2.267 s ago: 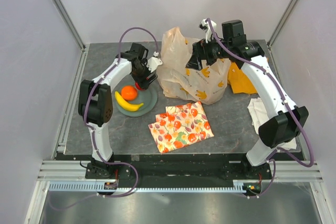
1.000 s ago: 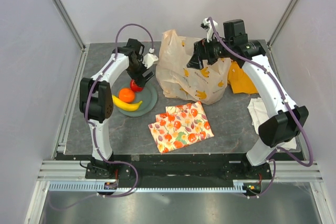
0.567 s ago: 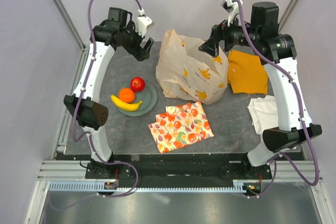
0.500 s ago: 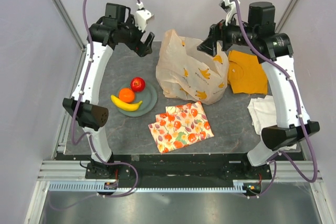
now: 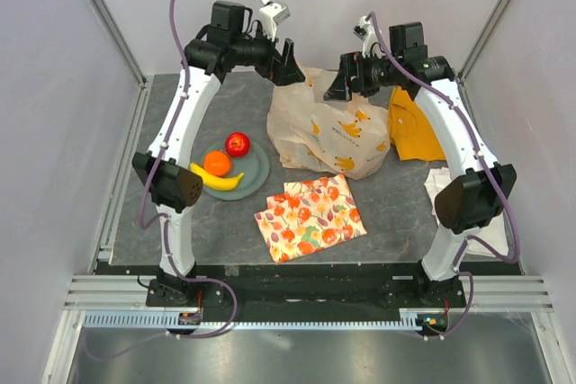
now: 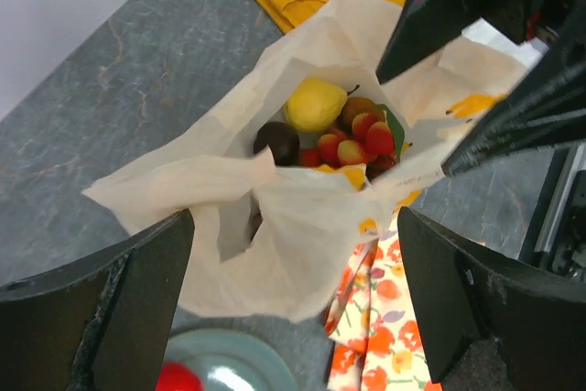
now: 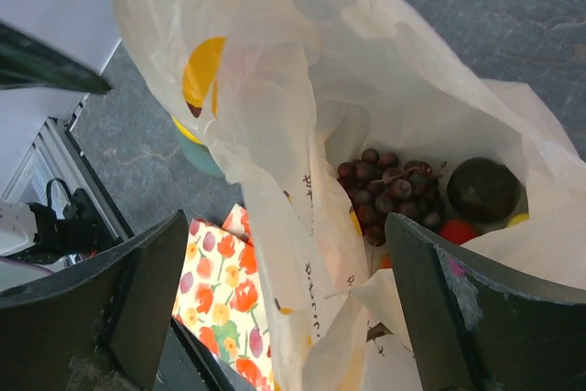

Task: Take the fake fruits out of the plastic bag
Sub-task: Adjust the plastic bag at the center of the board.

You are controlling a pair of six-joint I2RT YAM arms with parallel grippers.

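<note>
L hand over bag, fruits part-hidden

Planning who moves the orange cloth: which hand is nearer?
Right. The right hand hangs over the bag, beside the orange cloth; the left hand is farther, across the bag.

Left gripper: moved off the plate, raised, now above the bag mouth.
Apple: released, now lying on the plate.
Right gripper: lifted clear, then back above the bag mouth.
</note>
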